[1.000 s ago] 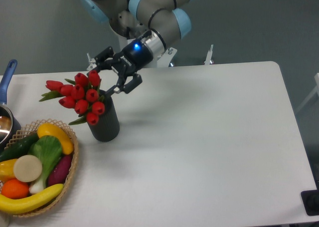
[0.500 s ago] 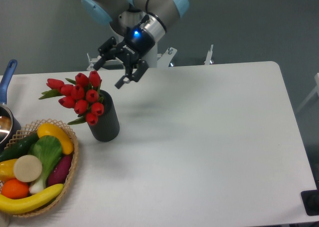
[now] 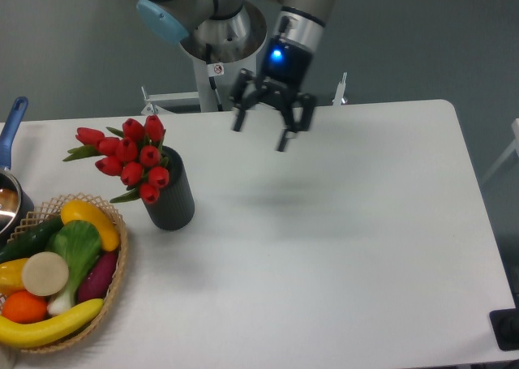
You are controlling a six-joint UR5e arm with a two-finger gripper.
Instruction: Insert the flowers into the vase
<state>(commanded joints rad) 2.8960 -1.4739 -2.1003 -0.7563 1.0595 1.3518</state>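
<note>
The red tulips (image 3: 130,158) with green leaves stand in the matte black vase (image 3: 172,199) at the table's left, their heads leaning out to the left over its rim. The stems are hidden inside the vase. My gripper (image 3: 260,137) hangs open and empty above the table's back middle, well to the right of the vase and apart from the flowers. Its two dark fingers point down.
A wicker basket (image 3: 115,273) of colourful fruit and vegetables sits at the front left, close to the vase. A blue-handled metal pot (image 3: 11,134) stands at the left edge. The white table (image 3: 340,239) stretches to the right.
My gripper has drawn away from the tulips, to the right, and turned its fingers downward. The flowers stay in the vase.
</note>
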